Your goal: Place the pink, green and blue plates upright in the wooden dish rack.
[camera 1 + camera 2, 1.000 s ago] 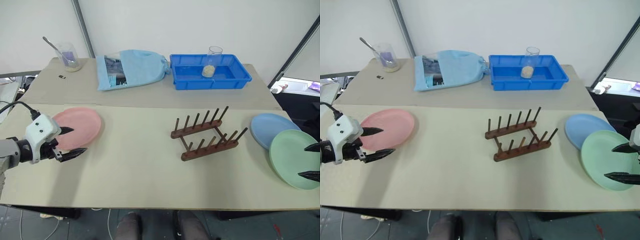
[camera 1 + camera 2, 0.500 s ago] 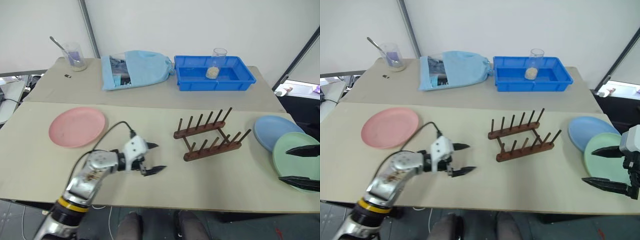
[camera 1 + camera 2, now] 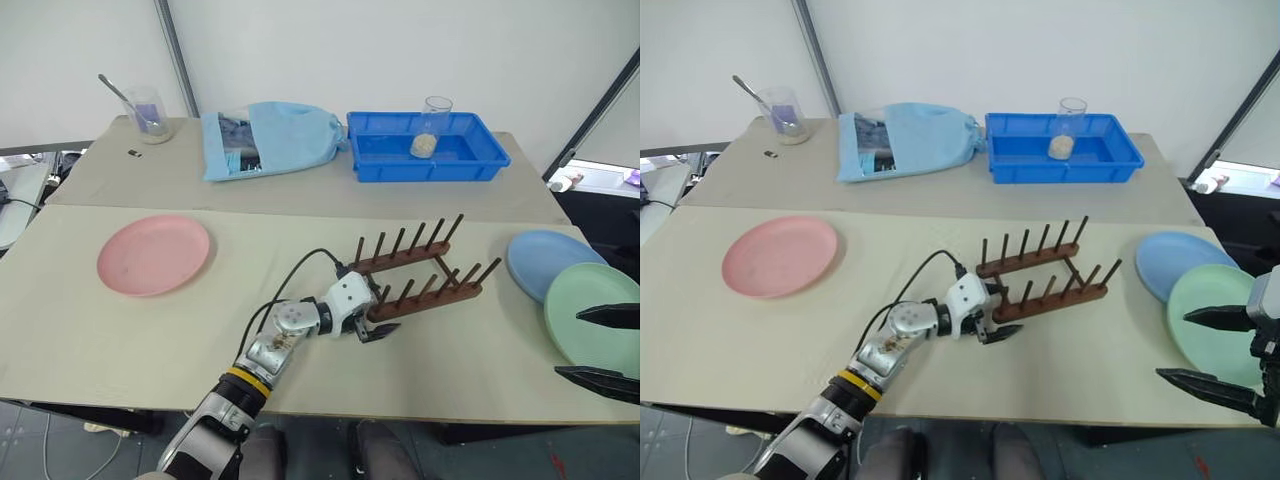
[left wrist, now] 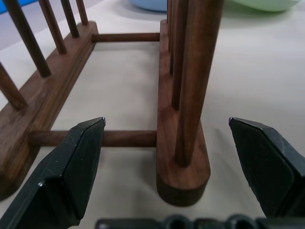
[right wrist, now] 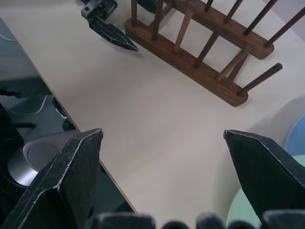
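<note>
Swinging across from beside the pink plate [image 3: 154, 254], the left gripper [image 3: 371, 318] now sits at the near-left end of the wooden dish rack [image 3: 418, 279], its fingers spread wide and straddling the end of the near rail, one finger on each side with nothing pinched between them. That pink plate lies flat and alone at the far left of the surface [image 3: 200, 330], well apart from everything else. At the back of the surface, from left to right, stand a clear cup with a spoon [image 3: 145, 112], a light blue drawstring bag [image 3: 270, 136], and a bright blue tray [image 3: 428, 146] with a small glass jar [image 3: 430, 122] in it. The rack stands empty of plates near the middle, its two peg rows running at a slant, and in the left wrist view the end peg [image 4: 193, 81] rises between the two dark fingertips [image 4: 76, 167]. Over to the right, the light blue plate [image 3: 550, 262] lies flat, with the pale green plate [image 3: 592, 316] overlapping its near edge. The right gripper [image 3: 605, 345] hovers above the green plate, its jaws wide and holding nothing, moved a little compared with a moment ago.
</note>
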